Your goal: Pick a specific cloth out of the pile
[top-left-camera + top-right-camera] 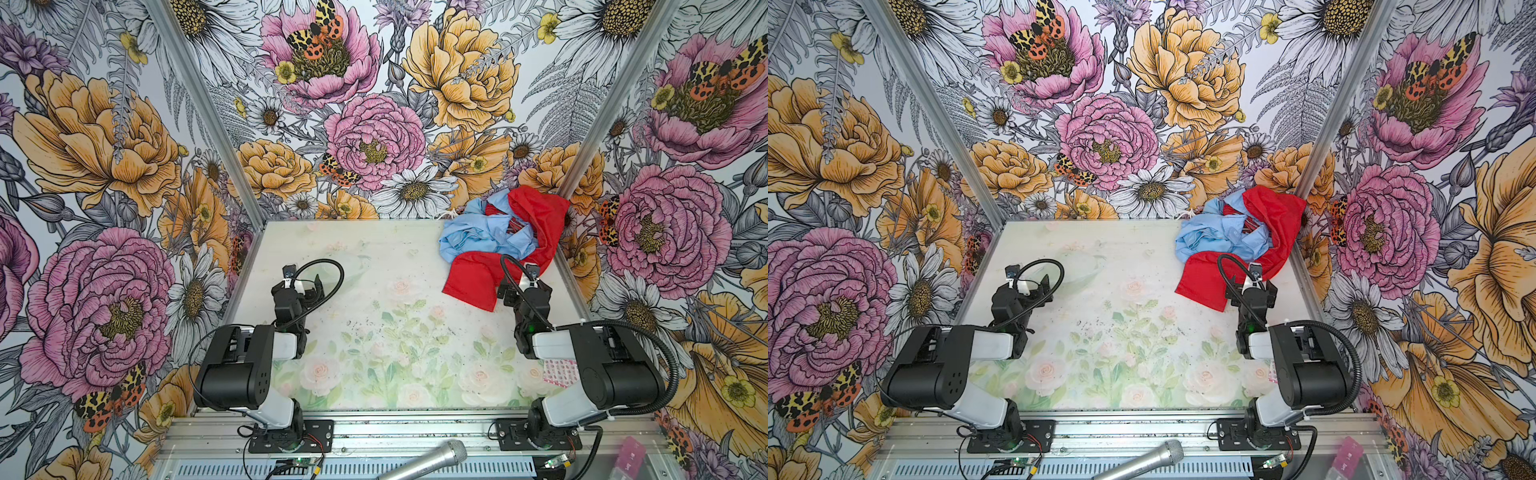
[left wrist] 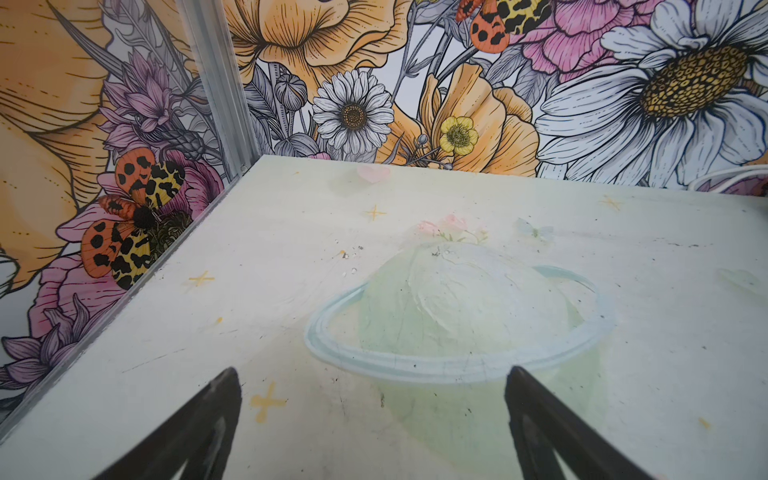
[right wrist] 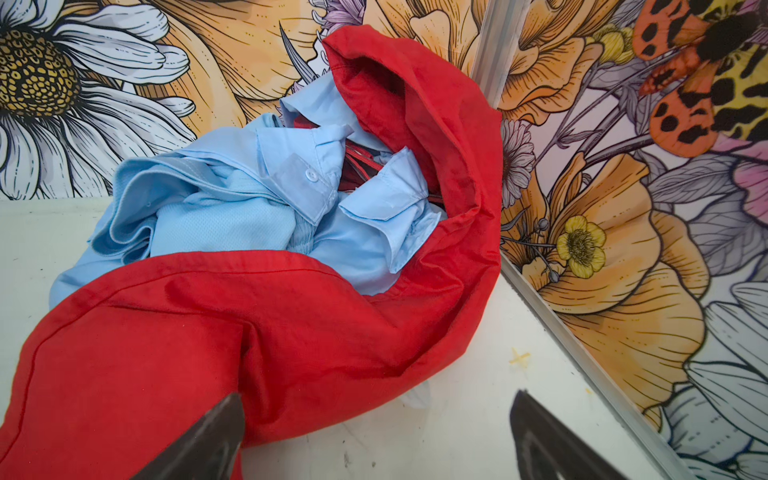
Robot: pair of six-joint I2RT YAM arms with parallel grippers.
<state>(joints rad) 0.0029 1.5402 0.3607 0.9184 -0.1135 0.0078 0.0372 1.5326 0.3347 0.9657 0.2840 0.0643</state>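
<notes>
**Both pincers spread, blue shirt in the far-right pile**

Left side: left gripper [image 2: 372,370] hangs over bare table [image 1: 374,257], jaws wide apart and nothing between them. In its wrist view only the faded planet print on the tabletop lies ahead of it.

Far-right corner: the pile sits against the back wall and the right wall. The cloth [image 1: 478,237], a light-blue shirt, is bunched in the middle of the pile. Its collar and a buttoned placket face up in the right wrist view [image 3: 299,174]. The red garment [image 1: 469,278] wraps round its right side and crosses in front of it, with one flap trailing toward the table centre. A white string [image 1: 446,215] pokes out at the back wall.

Right side: right gripper [image 3: 379,394] is just at the near edge of the red garment, jaws wide apart and holding nothing. One finger is over the red flap, the other over bare table. Can't tell if it touches the fabric.
</notes>
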